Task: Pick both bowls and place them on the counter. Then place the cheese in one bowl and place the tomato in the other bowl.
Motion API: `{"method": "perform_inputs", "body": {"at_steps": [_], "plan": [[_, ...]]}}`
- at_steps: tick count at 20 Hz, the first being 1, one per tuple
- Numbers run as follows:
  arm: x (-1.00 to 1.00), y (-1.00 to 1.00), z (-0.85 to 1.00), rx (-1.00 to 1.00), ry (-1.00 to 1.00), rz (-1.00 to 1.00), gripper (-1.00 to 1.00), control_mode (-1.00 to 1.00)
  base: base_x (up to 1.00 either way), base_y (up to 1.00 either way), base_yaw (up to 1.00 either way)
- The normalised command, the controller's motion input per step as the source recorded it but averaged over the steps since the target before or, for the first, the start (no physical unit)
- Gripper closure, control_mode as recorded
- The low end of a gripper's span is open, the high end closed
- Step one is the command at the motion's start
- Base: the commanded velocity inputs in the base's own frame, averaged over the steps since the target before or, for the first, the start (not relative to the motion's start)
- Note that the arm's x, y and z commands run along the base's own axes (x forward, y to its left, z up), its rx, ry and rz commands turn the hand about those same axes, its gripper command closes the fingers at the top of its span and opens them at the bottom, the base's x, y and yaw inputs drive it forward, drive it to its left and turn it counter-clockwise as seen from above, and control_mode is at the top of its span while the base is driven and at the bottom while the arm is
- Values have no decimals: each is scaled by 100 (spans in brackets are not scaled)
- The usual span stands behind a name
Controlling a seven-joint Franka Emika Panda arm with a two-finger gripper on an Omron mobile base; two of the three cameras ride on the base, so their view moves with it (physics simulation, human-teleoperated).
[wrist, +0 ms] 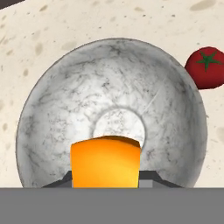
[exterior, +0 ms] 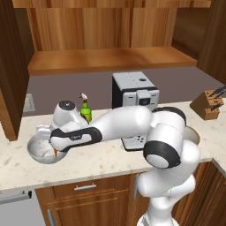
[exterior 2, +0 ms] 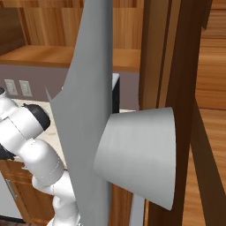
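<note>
Currently tool (exterior: 56,152) pinches cheese (wrist: 106,162) between narrowed jaws, right over marbled bowl (wrist: 111,113). Hand view: orange wedge fills the lower middle, bowl's pale floor just past it, so it looks lined up for a drop into the centre. Can't tell if the wedge touches the bowl yet.

Left to right in left base view: bowl (exterior: 42,150) sits on tabletop (exterior: 101,161) at far left, green bottle (exterior: 85,111) behind the forearm, coffee machine (exterior: 134,92) mid-back, tan bowl (exterior: 194,133) half hidden behind the elbow, knife block (exterior: 208,105) far right. Both bowls are on the tabletop, so that part reads done.

Tomato (wrist: 205,66) lies on the tabletop just outside the marbled bowl's rim, presumably parked for the tan bowl next.

Arm pose: stretched low and far left, forearm near level, wrist bent down over the bowl.
</note>
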Motion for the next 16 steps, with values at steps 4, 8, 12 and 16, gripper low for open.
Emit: {"method": "perform_inputs", "body": {"at_steps": [4, 8, 12, 16], "plan": [[13, 0, -2, -1, 0, 0, 100, -100, 0, 0, 0], [17, 3, 2, -1, 0, 0, 100, -100, 0, 0, 0], [22, 14, 0, 0, 0, -2, 100, -100, 0, 0, 0], [27, 21, 0, 0, 0, -3, 100, -100, 0, 0, 0]]}}
